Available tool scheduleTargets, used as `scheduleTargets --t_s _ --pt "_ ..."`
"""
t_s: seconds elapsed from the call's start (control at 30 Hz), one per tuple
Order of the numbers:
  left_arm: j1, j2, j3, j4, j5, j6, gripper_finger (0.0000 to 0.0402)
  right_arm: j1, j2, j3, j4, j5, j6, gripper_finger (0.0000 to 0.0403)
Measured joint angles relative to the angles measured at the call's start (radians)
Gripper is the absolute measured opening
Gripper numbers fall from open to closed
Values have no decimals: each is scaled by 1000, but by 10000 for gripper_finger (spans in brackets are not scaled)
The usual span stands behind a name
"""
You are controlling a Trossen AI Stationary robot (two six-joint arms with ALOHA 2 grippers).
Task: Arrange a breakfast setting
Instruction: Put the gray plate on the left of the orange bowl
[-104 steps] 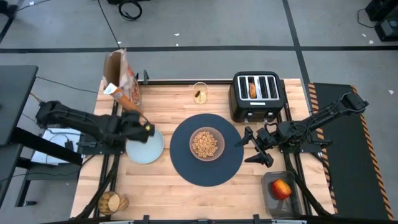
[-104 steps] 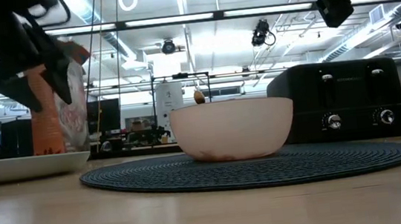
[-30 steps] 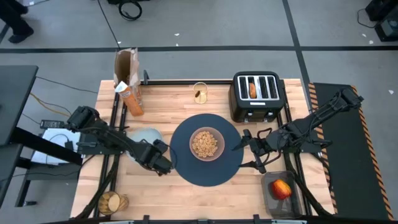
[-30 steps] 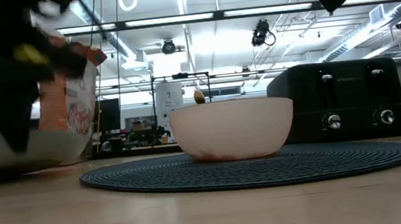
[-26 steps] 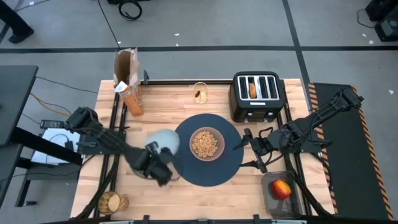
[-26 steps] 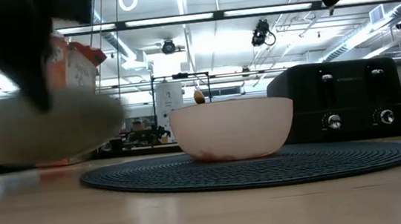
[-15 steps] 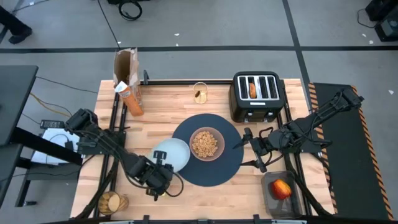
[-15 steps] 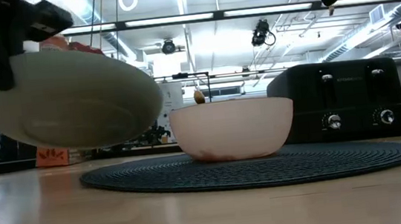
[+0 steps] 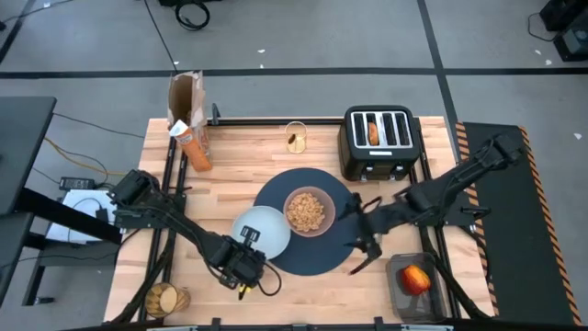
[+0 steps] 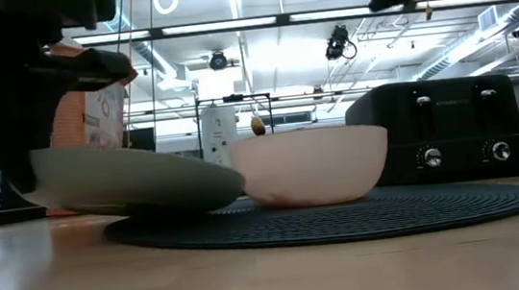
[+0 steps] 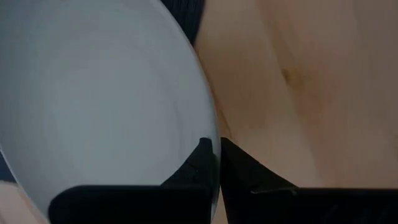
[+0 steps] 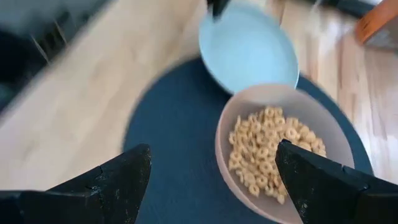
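High view: cereal bowl (image 9: pixel 306 211) on placemat (image 9: pixel 322 253), left fingers (image 9: pixel 246 264) pinching plate (image 9: pixel 261 231) rim, right fingers (image 9: pixel 361 246) spread; apple (image 9: pixel 415 279), bagel (image 9: pixel 373 132) unplaced.

Pale blue-grey plate (image 9: pixel 261 229) tilted, overlapping navy placemat's (image 9: pixel 317 253) left edge, against pinkish bowl (image 9: pixel 310 211) of cereal (image 9: pixel 308 211). Amber tumbler (image 9: pixel 296 137) behind; bagel (image 9: pixel 373 133) upright in toaster (image 9: pixel 378 142); red apple (image 9: pixel 415 279) front right.

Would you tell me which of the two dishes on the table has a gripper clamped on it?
The pale blue-grey plate: the left gripper pinches its rim. The pinkish bowl stands free.
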Motion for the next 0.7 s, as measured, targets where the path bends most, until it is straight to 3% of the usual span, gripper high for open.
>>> scheduleTargets --t_s 0.17,0.37,0.53,0.7 --pt "4 0 0 47 7 8 20 -28 191 149 -126 -32 -74 347" --pt "-4 0 0 52 20 -8 43 -66 330 201 -155 -76 -96 347" --pt "-19 0 0 50 18 -31 56 -79 348 200 -160 -73 -96 347" --pt "-24 0 0 30 17 -93 66 -81 285 200 -175 -68 -80 347"
